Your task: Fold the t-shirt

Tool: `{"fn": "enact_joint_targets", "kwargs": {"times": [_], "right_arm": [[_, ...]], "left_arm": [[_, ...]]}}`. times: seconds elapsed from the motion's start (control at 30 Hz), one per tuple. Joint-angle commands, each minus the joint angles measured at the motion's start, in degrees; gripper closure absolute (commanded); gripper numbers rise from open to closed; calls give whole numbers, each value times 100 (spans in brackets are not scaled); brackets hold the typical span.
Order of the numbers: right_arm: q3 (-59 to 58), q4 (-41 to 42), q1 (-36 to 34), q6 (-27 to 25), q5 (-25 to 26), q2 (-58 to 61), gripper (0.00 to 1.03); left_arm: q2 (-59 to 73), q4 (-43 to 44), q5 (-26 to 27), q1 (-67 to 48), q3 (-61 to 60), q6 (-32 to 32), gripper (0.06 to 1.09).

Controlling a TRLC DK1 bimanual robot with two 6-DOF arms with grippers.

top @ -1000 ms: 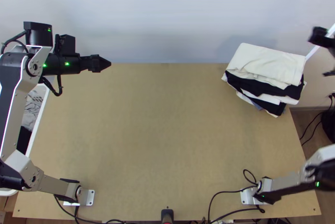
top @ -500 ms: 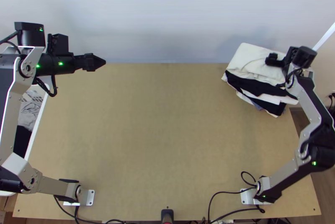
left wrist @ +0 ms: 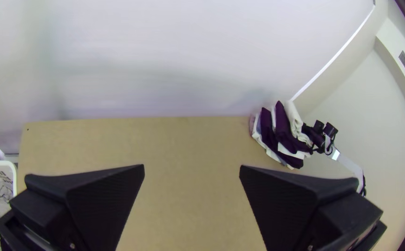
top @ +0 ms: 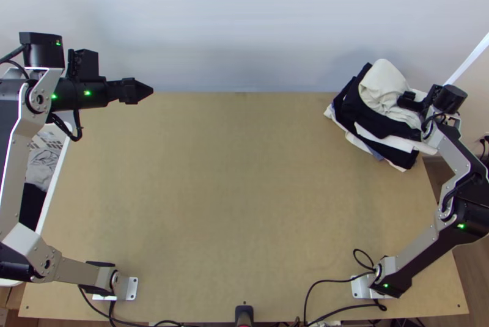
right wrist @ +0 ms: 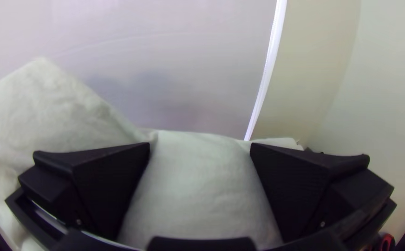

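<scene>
- T-shirt point(top: 380, 82): white, bunched in loose folds on top of the cloth stack point(top: 363, 116) at the upper right of the top view. I cannot tell from these folds where its sleeves or collar lie.
- Below it, the stack shows black and white layers, piled unevenly at the far right corner of the wooden table point(top: 238, 192).
- Right gripper point(top: 408, 101): over the white cloth, at the upper right of the top view. In the right wrist view its black fingers point(right wrist: 112, 186) are closed, with white cloth pinched between them.
- Left gripper point(top: 139, 91): at the upper left of the top view, well apart from the stack. In the left wrist view its fingers point(left wrist: 105, 200) are closed, with bare tabletop beyond them.
- White basket point(top: 55, 171): beside the table at the left edge of the top view, holding grey cloth point(top: 40, 171) and black cloth point(top: 32, 205).
- Pale wall point(top: 244, 21): across the top of the frame.
</scene>
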Motion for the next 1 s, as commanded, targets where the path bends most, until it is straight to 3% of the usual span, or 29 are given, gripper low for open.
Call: {"fn": "enact_joint_targets", "kwargs": {"times": [0.0, 0.37, 0.6, 0.73, 0.97], "right_arm": [[-24, -286, -34, 98, 172, -281, 5], [679, -620, 775, 230, 366, -1432, 5], [767, -875, 1390, 265, 524, -1107, 5], [653, -1060, 1531, 529, 524, -826, 5], [512, -436, 1372, 512, 533, -52, 5]], "left_arm": [[-62, -66, 17, 6, 68, 66, 9], [-167, -119, 17, 24, 68, 66, 9], [-299, -198, 17, 85, 68, 66, 9], [-369, -268, 17, 200, 77, 119, 9], [-457, -365, 17, 393, 68, 215, 9]]}}
